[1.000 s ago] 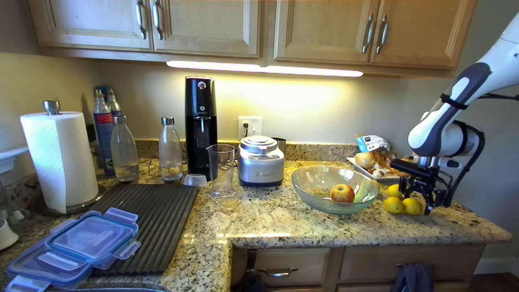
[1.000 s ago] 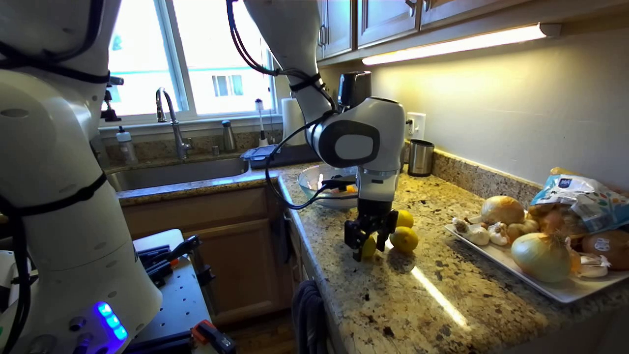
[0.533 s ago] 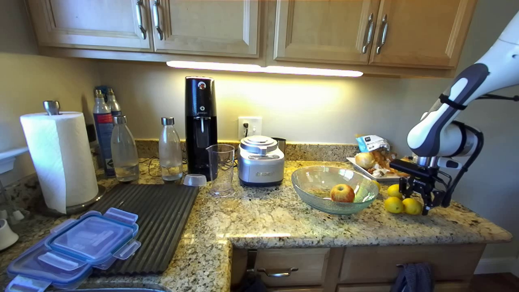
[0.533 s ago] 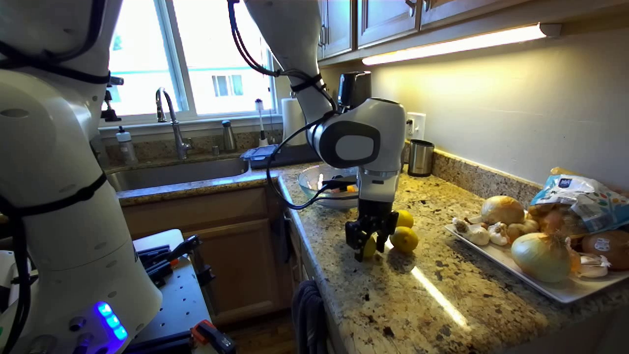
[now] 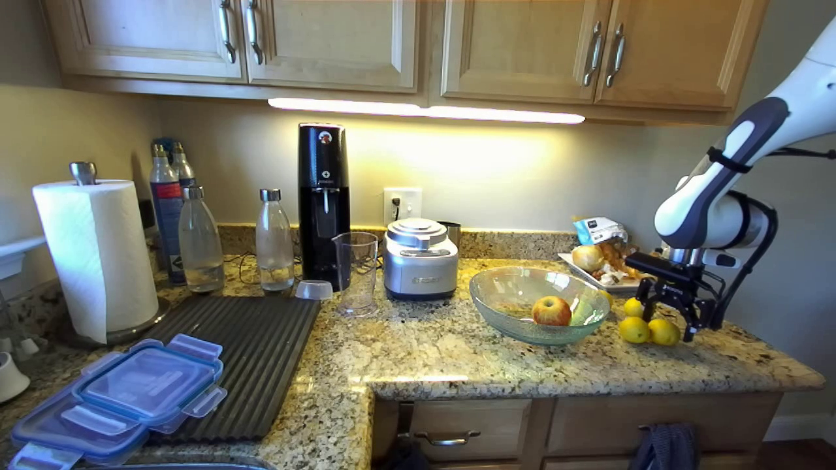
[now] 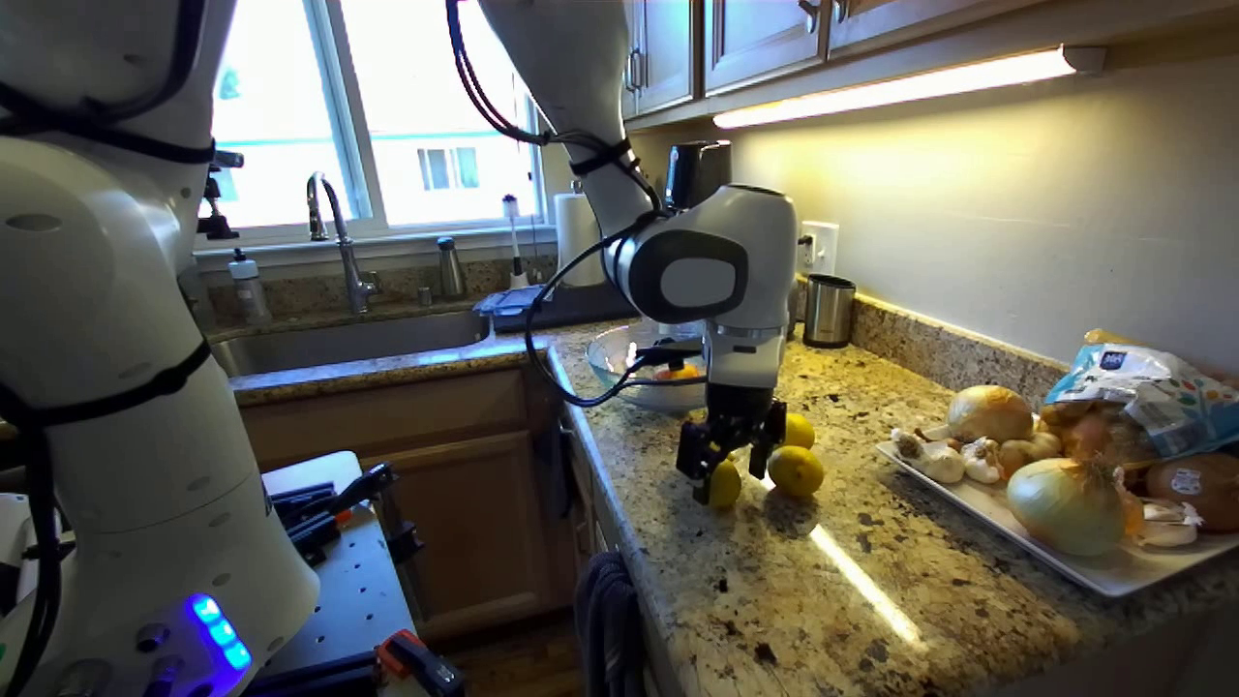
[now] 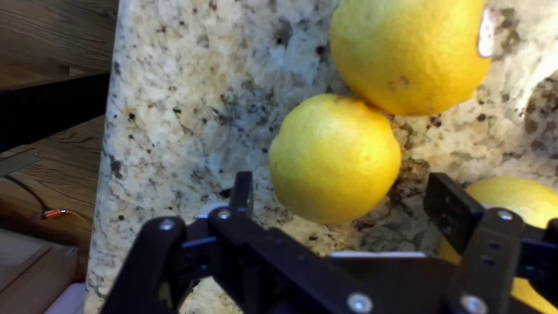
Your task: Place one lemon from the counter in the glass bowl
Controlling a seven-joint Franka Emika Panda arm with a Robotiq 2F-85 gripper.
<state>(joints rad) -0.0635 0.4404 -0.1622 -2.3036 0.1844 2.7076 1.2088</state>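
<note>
The claw (image 7: 346, 198) has its fingers (image 7: 451, 209) well apart, and in the wrist view one lemon (image 7: 333, 157) shows right between them, just sitting on the surface (image 7: 187, 109). Another lemon (image 7: 409, 52) touches it, outside the gap, and a third lemon (image 7: 523, 196) is kinda hidden behind a finger. Glass bowl (image 5: 522, 333) is well left of the claw in an exterior view, with an apple (image 5: 552, 311) in it.

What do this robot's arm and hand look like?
The arm is white with rounded joints, dark grey panels and blue lights at its base; black cables run along it, held by black bands. The hand is black with two jointed fingers and silver screws.
</note>
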